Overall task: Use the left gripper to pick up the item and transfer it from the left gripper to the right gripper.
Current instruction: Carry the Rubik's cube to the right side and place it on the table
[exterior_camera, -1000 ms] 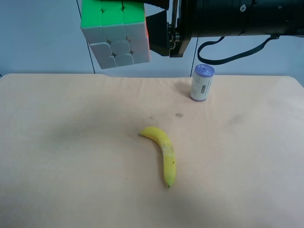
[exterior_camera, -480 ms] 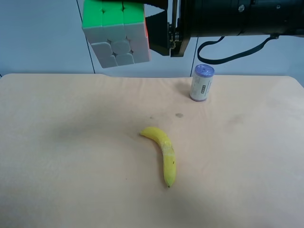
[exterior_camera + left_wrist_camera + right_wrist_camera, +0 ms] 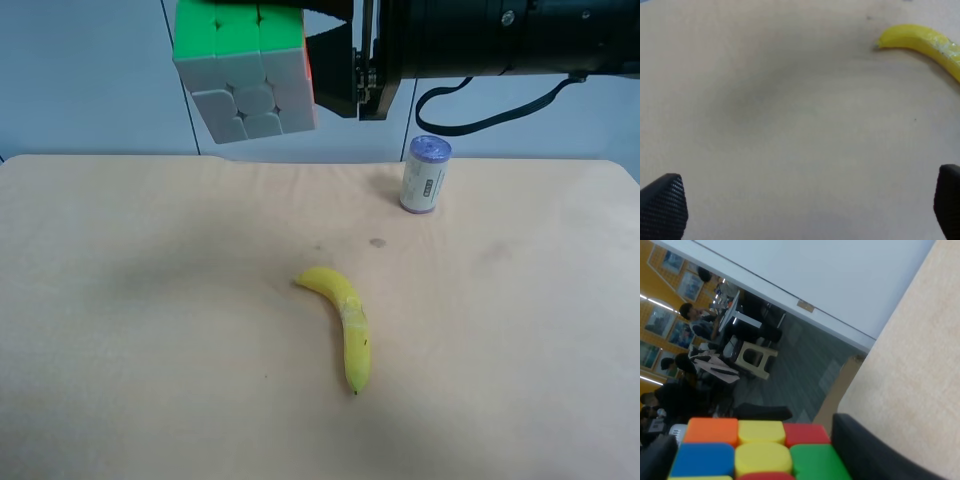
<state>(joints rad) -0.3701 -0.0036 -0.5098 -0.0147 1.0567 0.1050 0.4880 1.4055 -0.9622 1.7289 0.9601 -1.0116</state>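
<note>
High camera overlooks table (image 3: 150,400); left wrist close above, sharing banana (image 3: 920,40); right wrist, behind cube (image 3: 760,452), faces room.

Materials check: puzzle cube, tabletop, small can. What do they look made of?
Puzzle cube: likely plastic, satin; smooth rounded solid-colour tiles. Tabletop: probably pale wood or laminate, matte; no glare. Small can: unclear, perhaps metal or plastic; white printed label, purple lid.

One puzzle cube (image 3: 245,70), one banana (image 3: 340,322), one purple-lidded can (image 3: 426,175), one tan table (image 3: 120,300)
</note>
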